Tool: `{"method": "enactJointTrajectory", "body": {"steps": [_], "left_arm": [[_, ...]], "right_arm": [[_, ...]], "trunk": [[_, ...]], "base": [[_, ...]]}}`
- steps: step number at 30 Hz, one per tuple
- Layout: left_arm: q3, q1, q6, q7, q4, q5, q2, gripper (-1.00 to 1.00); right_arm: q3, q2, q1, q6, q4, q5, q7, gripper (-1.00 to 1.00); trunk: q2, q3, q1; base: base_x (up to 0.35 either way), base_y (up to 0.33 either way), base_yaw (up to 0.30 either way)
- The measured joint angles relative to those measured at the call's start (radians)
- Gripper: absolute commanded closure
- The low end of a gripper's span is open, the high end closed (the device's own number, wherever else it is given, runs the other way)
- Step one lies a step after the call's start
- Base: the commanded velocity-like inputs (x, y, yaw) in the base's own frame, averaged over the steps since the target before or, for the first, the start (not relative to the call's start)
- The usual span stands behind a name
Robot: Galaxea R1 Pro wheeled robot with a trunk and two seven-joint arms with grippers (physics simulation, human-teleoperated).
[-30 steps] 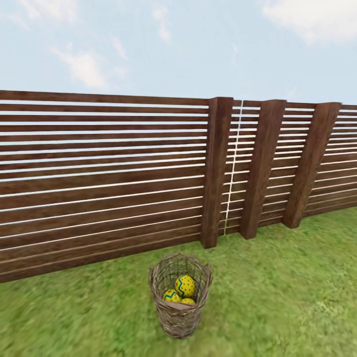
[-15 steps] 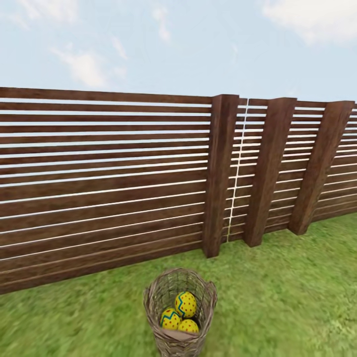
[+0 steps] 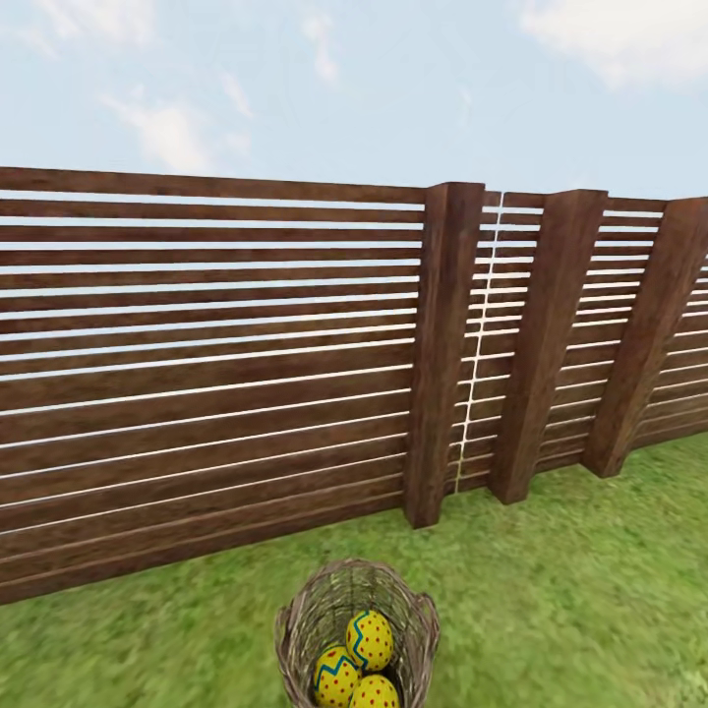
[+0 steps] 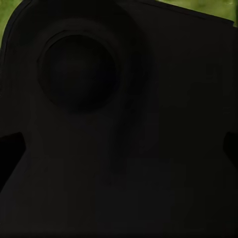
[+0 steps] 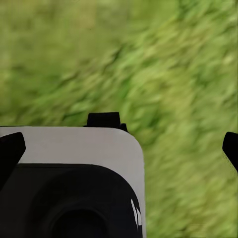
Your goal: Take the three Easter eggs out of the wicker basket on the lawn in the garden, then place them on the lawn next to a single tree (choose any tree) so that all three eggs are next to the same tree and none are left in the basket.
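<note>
Woven tan wicker: the basket (image 3: 356, 634) stands on the lawn (image 3: 570, 590) at the bottom edge of the head view, a little in front of the dark slatted fence (image 3: 206, 364). All three yellow eggs (image 3: 356, 664) sit inside it, touching one another; none is out yet. No tree in sight.

Left wrist view: dark robot body close up, a sliver of grass at the rim. Right wrist view: grass beyond a white-and-black housing, with dark finger tips (image 5: 11, 151) at either edge, set wide apart, so the right claw looks open and empty. Left claw: cannot tell.

Risks, as I judge them:
- Basket is partly cut off below; a reach from here could clip the rim and tip it.
- Eggs are packed together, so grabbing one may roll another.
</note>
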Motion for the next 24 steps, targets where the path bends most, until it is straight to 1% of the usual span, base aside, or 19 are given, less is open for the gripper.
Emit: {"method": "enactJointTrajectory", "body": {"steps": [24], "left_arm": [[0.000,0.000,0.000,0.002,0.000,0.000,0.000,-1.00]], "right_arm": [[0.000,0.000,0.000,0.000,0.000,0.000,0.000,-1.00]], "trunk": [[0.000,0.000,0.000]], "base": [[0.007,0.000,0.000]]}}
